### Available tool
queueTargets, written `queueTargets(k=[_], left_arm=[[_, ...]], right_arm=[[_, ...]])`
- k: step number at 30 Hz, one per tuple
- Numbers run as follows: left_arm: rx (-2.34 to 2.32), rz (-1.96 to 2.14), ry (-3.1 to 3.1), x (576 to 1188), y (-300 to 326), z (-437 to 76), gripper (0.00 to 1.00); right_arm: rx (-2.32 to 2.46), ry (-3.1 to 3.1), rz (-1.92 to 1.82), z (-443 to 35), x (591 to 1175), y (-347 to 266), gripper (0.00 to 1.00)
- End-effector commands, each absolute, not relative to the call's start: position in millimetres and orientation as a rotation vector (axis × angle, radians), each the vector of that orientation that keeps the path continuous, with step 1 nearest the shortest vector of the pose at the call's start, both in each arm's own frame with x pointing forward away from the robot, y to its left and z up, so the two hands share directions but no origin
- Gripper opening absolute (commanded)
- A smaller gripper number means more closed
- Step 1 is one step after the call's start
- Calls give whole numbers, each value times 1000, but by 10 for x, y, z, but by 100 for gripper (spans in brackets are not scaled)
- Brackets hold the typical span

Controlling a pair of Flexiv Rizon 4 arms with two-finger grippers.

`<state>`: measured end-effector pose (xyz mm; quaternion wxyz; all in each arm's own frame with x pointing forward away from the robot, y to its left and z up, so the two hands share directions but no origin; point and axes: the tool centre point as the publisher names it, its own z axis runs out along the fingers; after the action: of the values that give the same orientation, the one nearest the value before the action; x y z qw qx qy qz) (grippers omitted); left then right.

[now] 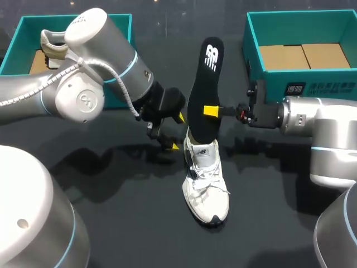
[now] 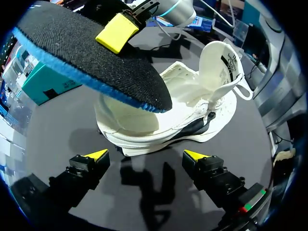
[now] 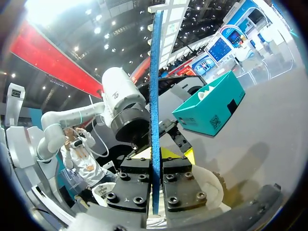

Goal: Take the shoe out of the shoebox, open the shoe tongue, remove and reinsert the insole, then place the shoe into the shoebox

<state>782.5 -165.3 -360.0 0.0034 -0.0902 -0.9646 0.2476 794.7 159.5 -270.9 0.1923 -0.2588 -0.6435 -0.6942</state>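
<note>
While one white shoe [image 1: 206, 187] stands on the dark bench [image 1: 128, 223], toe toward the camera, a second pale shoe [image 1: 51, 44] sits in the left of two teal shoeboxes [image 1: 33, 19]. The right shoebox [image 1: 268, 78] shows only brown card inside. There is a single black insole [image 1: 205, 89], blue along its edge. It stands nearly upright, with its lower end at the opening of the shoe on the bench.

Two arms are in view. The right arm comes in level from the right, and the right gripper [image 1: 209, 111] pinches the insole below mid-length, a finger on each face. The left arm reaches in from the left, angled down toward the shoe's heel. The left gripper [image 2: 147, 155] is spread wide just short of the shoe, holding nothing and touching nothing.
</note>
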Motion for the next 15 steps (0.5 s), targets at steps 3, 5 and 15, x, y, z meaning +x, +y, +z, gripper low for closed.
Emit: queueTargets(k=[3, 5, 15], left_arm=[[-283, 771, -3026, 7826, -1662, -3604, 100], [-283, 771, -3026, 7826, -1662, -3604, 100], [-283, 771, -3026, 7826, -1662, -3604, 100]], right_arm=[[-732, -1804, -1939, -2756, 7934, 1586, 0], [-732, -1805, -1936, -2762, 7922, 1593, 0], [-714, -1822, -1932, -2785, 7862, 1628, 0]])
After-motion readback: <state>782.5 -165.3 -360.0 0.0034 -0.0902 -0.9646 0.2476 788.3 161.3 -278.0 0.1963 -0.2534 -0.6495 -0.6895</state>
